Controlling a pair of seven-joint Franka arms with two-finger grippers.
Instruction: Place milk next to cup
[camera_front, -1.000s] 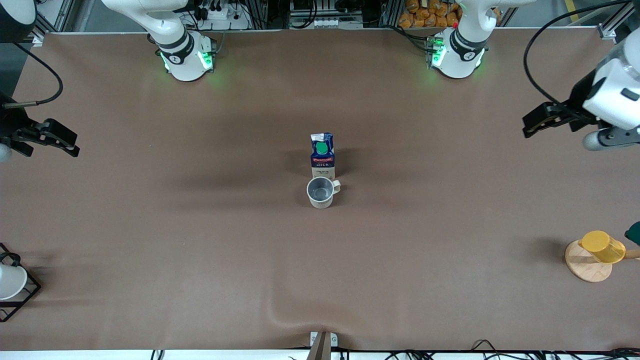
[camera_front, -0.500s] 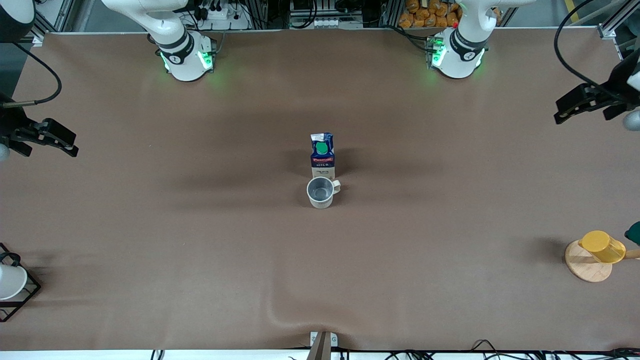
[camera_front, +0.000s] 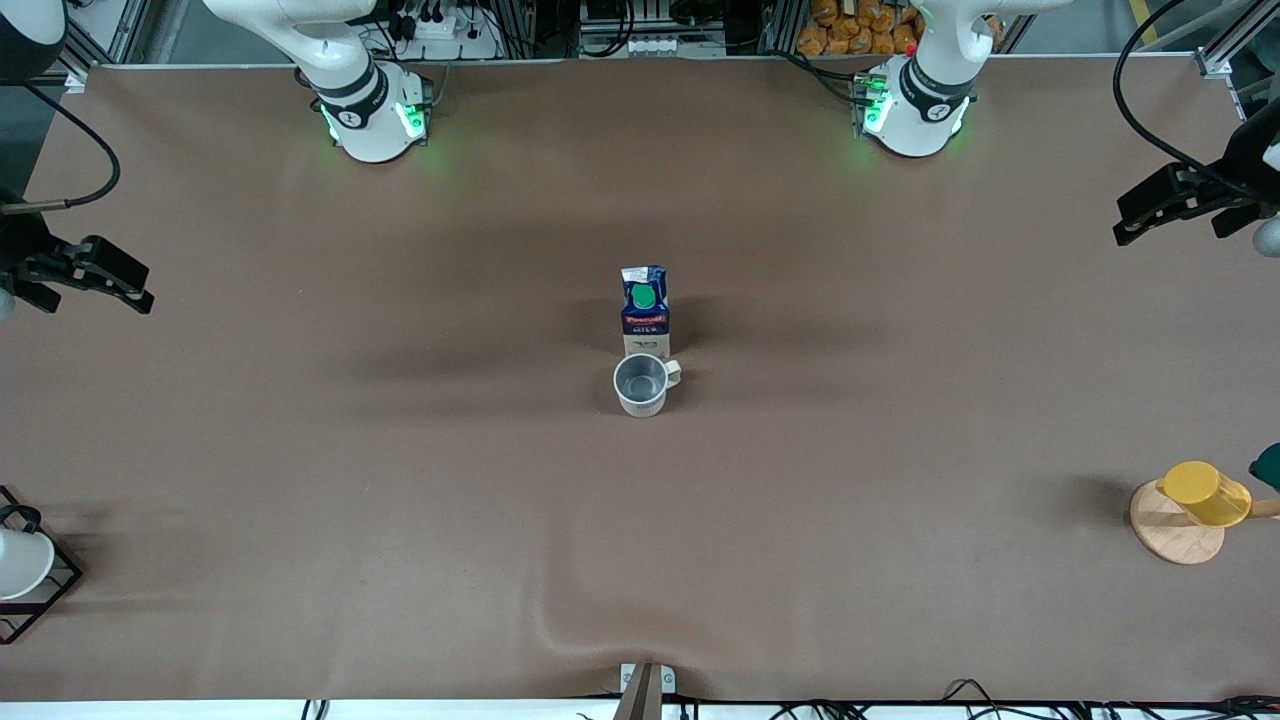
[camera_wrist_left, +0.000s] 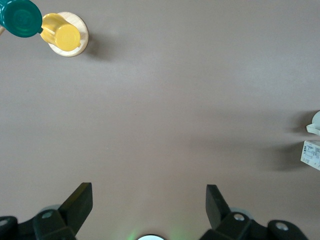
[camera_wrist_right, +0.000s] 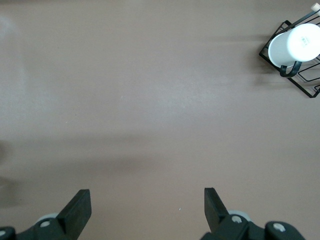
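Now I park both arms: milk (camera_front: 645, 305) stands next to cup (camera_front: 641, 384), well apart from left claw (camera_wrist_left: 149, 210) and right claw (camera_wrist_right: 148, 210), both wide open, empty.

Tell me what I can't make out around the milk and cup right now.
- Front view: whether milk touches cup; the cup's rim covers the carton's base.
- Front view: lettering on both too small to read.
- Left wrist view: both are cut off by the picture's edge.
- Right wrist view: neither appears.
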